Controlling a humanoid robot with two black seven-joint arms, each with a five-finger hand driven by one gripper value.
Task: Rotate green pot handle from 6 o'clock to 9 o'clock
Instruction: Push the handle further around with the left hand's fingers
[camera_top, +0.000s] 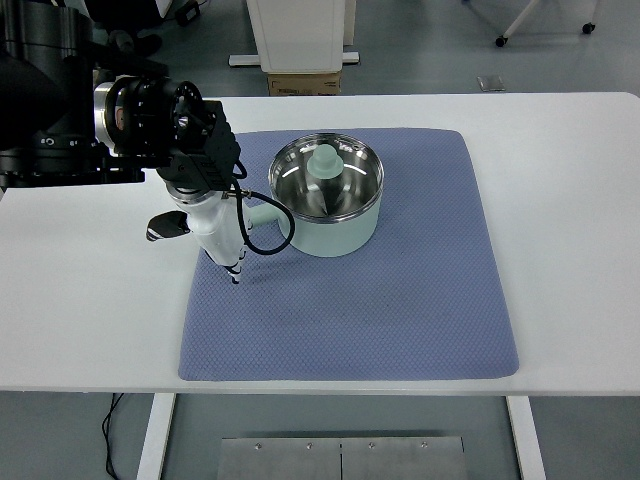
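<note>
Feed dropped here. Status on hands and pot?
Left hand at pot handle, not gripping. Green pot on blue mat, handle pointing left. Right arm unseen.

You have one top view, looking steeply down from the robot's side onto the desk (560, 250), floor beyond.

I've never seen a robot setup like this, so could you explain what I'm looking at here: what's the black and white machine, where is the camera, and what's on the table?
One camera looks steeply down from the robot's own side. The black and white machine entering from the left is its left arm, ending in the left hand. On the white table lies a blue mat, and on it a pale green pot, steel inside. The pot's handle points left, toward the hand, which partly hides it; the fingers do not grip it. No right arm shows.
</note>
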